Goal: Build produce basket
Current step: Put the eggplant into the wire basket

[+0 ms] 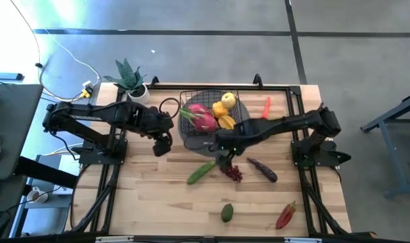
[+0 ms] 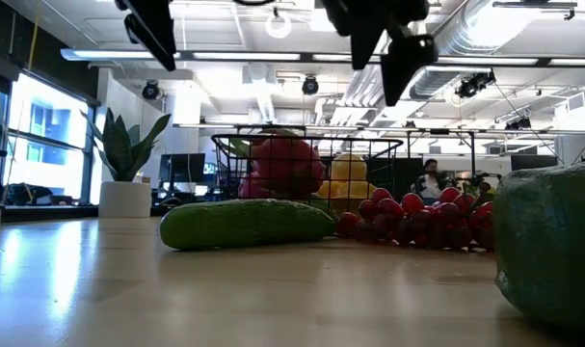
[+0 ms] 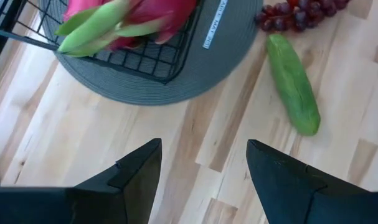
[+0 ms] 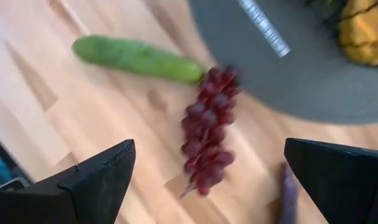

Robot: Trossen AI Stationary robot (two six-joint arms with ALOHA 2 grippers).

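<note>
The black wire basket (image 1: 208, 111) stands on a round grey mat (image 1: 191, 138) at the table's far middle. In it lie a pink dragon fruit (image 1: 199, 116), a yellow pear (image 1: 226, 101) and a starfruit (image 1: 226, 122). On the bare wood near the mat lie a green cucumber (image 1: 201, 171) and a bunch of purple grapes (image 1: 232, 173). My right gripper (image 4: 210, 180) hangs open above the grapes (image 4: 207, 137), clear of them. My left gripper (image 3: 204, 168) hangs open over bare wood left of the mat (image 3: 176, 81), touching nothing.
A red chilli (image 1: 266, 106) lies right of the basket, and a dark purple vegetable (image 1: 262, 169) right of the grapes. An avocado (image 1: 227, 212) and a red pepper (image 1: 286, 216) lie near the front edge. A potted plant (image 1: 130, 79) stands at the far left corner.
</note>
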